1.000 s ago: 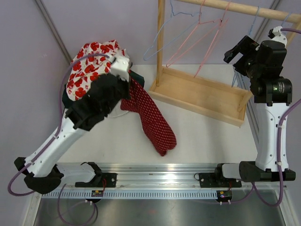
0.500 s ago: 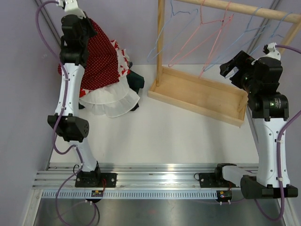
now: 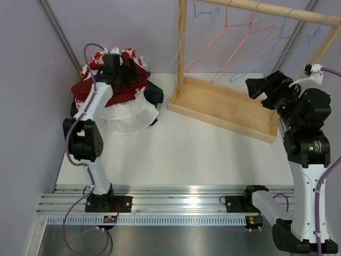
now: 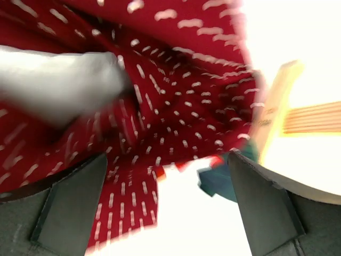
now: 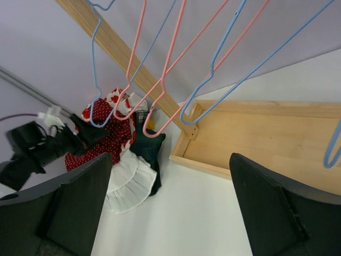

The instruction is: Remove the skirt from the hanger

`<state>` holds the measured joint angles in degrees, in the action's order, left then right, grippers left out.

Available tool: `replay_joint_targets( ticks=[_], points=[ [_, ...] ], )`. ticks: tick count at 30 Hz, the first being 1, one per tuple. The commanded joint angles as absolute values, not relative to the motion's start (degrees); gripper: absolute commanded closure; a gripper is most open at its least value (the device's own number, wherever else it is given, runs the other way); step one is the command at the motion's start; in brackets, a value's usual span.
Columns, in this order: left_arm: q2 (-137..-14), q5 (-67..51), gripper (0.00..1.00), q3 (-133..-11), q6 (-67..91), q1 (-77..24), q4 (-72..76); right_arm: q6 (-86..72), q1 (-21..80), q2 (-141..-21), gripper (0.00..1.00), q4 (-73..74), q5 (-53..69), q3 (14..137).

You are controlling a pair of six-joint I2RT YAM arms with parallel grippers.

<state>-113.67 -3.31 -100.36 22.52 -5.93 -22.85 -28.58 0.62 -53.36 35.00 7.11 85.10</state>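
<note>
The red skirt (image 3: 104, 92) with white dots lies spread on top of a clothes pile at the far left of the table. It fills the upper left of the left wrist view (image 4: 176, 96). My left gripper (image 3: 132, 74) hovers just over the skirt, open, with only cloth and white table showing between its fingers (image 4: 166, 160). Several bare wire hangers, pink (image 3: 229, 42) and blue (image 3: 186, 48), hang on the wooden rail. My right gripper (image 3: 257, 85) is open near the rack's right end, holding nothing (image 5: 170, 160). From the right wrist view the skirt (image 5: 104, 128) appears far off.
The pile also holds a white pleated garment (image 3: 133, 117), a dark green one (image 3: 153, 90) and a red floral one (image 3: 133, 55). The wooden rack's base tray (image 3: 229, 109) and upright post (image 3: 182, 48) stand at the back middle. A purple wall closes the left and back.
The left arm, which held the red skirt high at the far left, has come down over the pile and opened. The skirt now rests on the pile. The right arm shifted slightly sideways.
</note>
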Motion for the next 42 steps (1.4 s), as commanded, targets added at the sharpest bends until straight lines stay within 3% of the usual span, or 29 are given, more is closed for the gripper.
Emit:
replay_joint_targets(
  ticks=[1, 7, 15, 19, 26, 32, 42],
  points=[
    [-93.2, 4.56, 0.01, -109.04, 19.44, -5.97, -23.36, -29.53, 0.35, -50.38, 0.0, 27.62, 14.74, 81.84],
    [-73.07, 2.64, 0.01, -95.57, 14.24, -8.96, -25.93, -34.79, 0.44, -40.1, 0.01, 16.63, 21.08, 69.62],
    [-33.64, -4.13, 0.01, -55.52, 18.72, -10.81, -26.71, -39.55, 0.53, -33.5, 0.01, 17.84, 23.29, 58.74],
    [-25.08, -7.12, 0.01, -49.23, 17.41, -10.81, -32.5, -42.71, 0.53, -29.46, 0.01, 18.98, 26.8, 51.52],
    [-15.21, -1.92, 0.01, -44.74, 16.96, -11.25, -36.74, -44.39, 0.61, -26.98, 0.01, 20.3, 29.44, 45.96],
    [-17.57, -2.02, 0.01, -43.86, 16.52, -11.25, -36.39, -41.31, 0.79, -29.88, 0.0, 21.54, 27.42, 50.88],
    [-18.1, -1.05, 0.01, -43.94, 16.35, -11.34, -36.39, -41.75, 1.05, -31.2, 0.01, 18.2, 26.1, 49.04]
  ],
)
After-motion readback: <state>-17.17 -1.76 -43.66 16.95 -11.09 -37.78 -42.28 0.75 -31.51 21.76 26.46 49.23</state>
